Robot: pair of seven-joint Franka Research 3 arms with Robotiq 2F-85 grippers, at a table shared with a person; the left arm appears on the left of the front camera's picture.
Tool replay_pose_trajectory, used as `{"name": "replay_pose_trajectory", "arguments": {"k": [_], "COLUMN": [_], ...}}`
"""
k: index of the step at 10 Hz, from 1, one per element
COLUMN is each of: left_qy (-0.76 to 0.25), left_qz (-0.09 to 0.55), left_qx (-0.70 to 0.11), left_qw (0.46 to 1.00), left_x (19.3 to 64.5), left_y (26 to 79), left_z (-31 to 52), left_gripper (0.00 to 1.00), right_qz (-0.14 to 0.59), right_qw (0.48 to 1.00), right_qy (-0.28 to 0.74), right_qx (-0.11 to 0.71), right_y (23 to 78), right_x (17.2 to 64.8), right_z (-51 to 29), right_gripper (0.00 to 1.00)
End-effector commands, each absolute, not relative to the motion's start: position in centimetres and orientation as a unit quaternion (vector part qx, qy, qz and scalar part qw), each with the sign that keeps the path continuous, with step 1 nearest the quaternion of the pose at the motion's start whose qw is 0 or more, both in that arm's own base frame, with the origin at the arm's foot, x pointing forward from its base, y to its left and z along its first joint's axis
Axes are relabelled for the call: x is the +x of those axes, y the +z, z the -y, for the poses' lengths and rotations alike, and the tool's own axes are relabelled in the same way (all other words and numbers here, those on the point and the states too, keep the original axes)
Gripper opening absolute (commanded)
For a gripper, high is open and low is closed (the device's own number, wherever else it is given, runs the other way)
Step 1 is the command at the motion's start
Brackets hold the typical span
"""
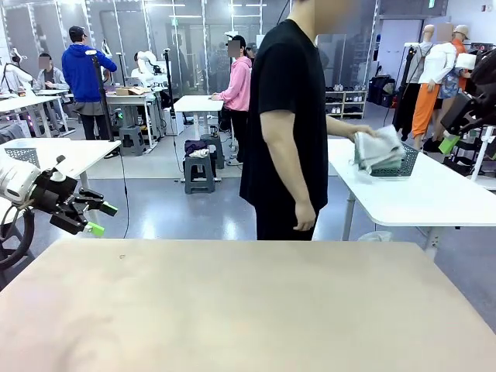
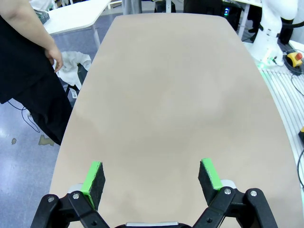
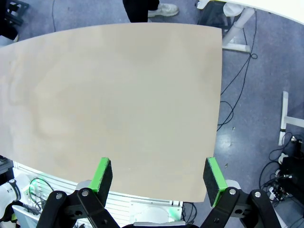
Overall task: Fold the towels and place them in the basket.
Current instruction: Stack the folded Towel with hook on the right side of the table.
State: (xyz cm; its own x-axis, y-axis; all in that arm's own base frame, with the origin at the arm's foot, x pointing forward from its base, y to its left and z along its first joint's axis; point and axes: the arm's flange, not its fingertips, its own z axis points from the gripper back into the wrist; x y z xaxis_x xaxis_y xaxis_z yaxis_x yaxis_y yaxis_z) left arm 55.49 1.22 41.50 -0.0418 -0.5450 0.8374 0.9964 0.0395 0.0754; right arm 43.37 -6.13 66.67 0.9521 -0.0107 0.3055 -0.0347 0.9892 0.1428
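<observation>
Hovering level beside the table (image 1: 232, 310), left claw (image 1: 101, 218) gapes wide, empty.

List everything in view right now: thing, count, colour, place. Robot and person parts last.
Beige wooden work table: one, beige, in front of the robot, top bare.
White side table: one, white, behind the work table on the right.
Dark charcoal lattice plastic basket: one, dark grey, on the white side table.
Grey-blue terry towel: at least one, grey-blue, in the person's hand at the basket; exact count hard to tell.
Person in a black T-shirt: one, standing between the two tables, turned toward the basket.
Left gripper: one, black with green pads, open, above the work table's left edge.
Right gripper: one, black with green pads, open, above the work table.
</observation>
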Motion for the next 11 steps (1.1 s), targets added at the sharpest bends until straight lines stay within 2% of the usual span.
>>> {"name": "replay_pose_trajectory", "arguments": {"k": [1, 11], "left_qy": [-0.621, -0.621], "left_qz": [0.368, 0.368], "left_qx": [-0.306, -0.306], "left_qw": [0.620, 0.620], "left_x": [55.45, 55.45], "left_y": [41.60, 41.60], "left_z": [-1.21, -1.21], "left_gripper": [1.00, 1.00], "right_qz": [0.151, 0.151], "right_qw": [0.986, 0.986], "right_qy": [0.004, 0.004], "right_qx": [0.075, 0.075], "right_y": [66.80, 66.80], "right_x": [43.32, 43.32], "right_z": [6.05, 6.05], "right_gripper": [0.96, 0.96]}}
